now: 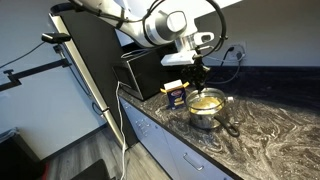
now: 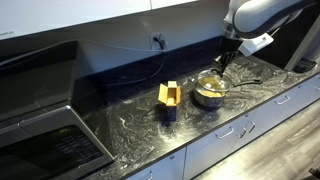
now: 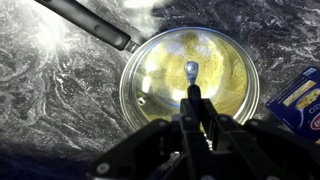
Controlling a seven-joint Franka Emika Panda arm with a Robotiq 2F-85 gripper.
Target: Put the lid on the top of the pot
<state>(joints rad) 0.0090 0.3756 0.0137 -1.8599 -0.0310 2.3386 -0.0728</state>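
The glass lid with its silver rim lies centred over the steel pot, whose yellowish inside shows through the glass. The pot's long handle points to the upper left in the wrist view. My gripper is directly above the lid, its fingers pressed together at the small centre knob. Both exterior views show the gripper just over the pot and the lid. I cannot tell whether the rim rests fully on the pot.
A yellow-and-blue box stands close beside the pot and shows at the right edge of the wrist view. The dark marbled countertop runs along a wall. A black appliance stands behind the box.
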